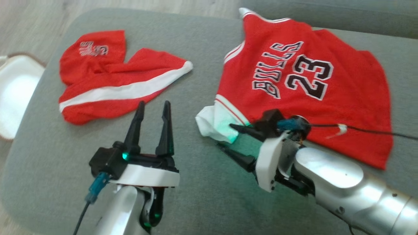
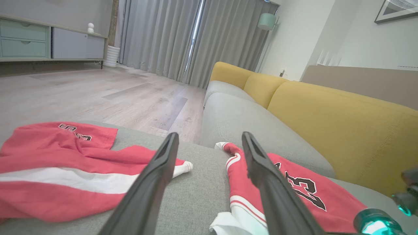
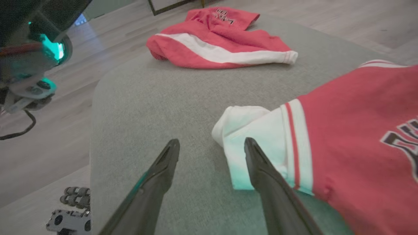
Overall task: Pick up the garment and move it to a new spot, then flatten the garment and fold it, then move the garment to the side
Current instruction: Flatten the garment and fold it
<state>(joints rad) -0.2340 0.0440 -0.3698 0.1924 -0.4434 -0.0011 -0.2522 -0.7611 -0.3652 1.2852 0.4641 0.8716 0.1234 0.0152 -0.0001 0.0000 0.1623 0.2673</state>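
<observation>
The garment, a red "BULLS 23" jersey [image 1: 352, 98] [image 2: 333, 202] [image 3: 352, 137], lies spread on the right half of a grey cushion [image 1: 202, 202], with a white folded corner at its near left. My right gripper [image 1: 225, 136] [image 3: 211, 142] is open at that corner. One finger rests over the white edge and the other is over bare cushion. My left gripper [image 1: 154, 103] [image 2: 209, 134] stands open and holds nothing, above the cushion between the jersey and a pair of red shorts [image 1: 107, 81] [image 2: 49, 195] [image 3: 222, 49] with a white stripe.
The shorts lie crumpled at the cushion's far left. A black cable [image 1: 375, 131] crosses the jersey's lower part. A yellow sofa back [image 2: 343, 130] runs behind the cushion. A white rounded object [image 1: 16, 91] sits off the left edge, over wooden floor [image 2: 98, 94].
</observation>
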